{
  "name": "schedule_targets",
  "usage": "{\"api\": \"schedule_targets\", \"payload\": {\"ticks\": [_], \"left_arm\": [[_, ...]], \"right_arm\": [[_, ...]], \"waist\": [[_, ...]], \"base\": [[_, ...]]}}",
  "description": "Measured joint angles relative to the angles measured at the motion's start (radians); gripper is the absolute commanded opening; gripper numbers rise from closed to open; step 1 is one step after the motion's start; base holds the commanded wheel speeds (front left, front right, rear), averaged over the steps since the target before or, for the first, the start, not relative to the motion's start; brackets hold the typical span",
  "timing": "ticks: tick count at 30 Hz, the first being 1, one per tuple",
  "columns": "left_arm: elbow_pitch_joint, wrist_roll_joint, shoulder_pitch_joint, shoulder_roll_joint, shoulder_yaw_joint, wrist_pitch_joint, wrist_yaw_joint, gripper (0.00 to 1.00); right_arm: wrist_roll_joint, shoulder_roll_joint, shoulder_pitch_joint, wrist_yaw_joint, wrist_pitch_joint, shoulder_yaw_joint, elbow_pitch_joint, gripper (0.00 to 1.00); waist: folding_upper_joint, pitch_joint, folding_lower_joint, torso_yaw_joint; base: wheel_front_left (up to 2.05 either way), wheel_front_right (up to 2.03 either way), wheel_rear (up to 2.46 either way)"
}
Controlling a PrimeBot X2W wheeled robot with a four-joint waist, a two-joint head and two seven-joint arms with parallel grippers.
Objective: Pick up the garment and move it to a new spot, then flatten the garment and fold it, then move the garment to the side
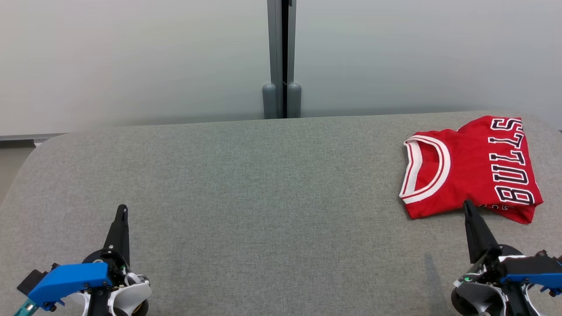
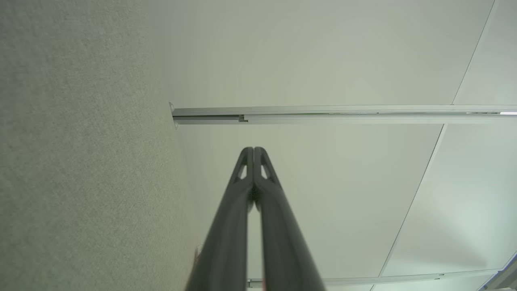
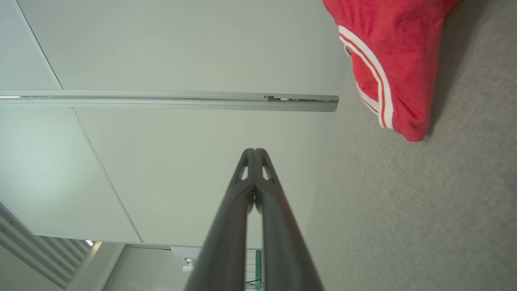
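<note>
Garment: a folded red jersey (image 1: 472, 169) with a white-striped neckline and black-and-white "BULLS" lettering lies flat at the far right of the table, with the neckline turned left and the lettering running along its right edge.
Table: a grey fabric-covered table (image 1: 263, 197) with rounded far corners spans the scene from left to right.
Left gripper: the left gripper (image 1: 122, 210), two long dark fingers on a blue-and-white wrist, sits at the near left, well apart from the jersey. Its fingers are pressed together tip to tip and hold nothing, which its own wrist camera shows plainly (image 2: 253, 150).
Right gripper: the right gripper (image 1: 468, 205) sits at the near right, its tip at the jersey's near edge, fingers closed against each other and empty. From its wrist camera (image 3: 254, 152), the jersey (image 3: 387, 52) lies beyond and to one side, clear of the fingers.
Backdrop: pale wall panels (image 1: 131, 61) stand behind the table's far edge, split by a grey metal post (image 1: 281, 57).
</note>
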Motion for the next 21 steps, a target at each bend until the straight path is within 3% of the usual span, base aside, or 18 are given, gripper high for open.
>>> {"api": "schedule_targets", "payload": {"ticks": [21], "left_arm": [[0.000,0.000,0.000,0.000,0.000,0.000,0.000,0.00]], "right_arm": [[0.000,0.000,0.000,0.000,0.000,0.000,0.000,0.00]], "waist": [[0.0000,0.000,0.0000,0.000]], "base": [[0.00,0.00,0.00]]}}
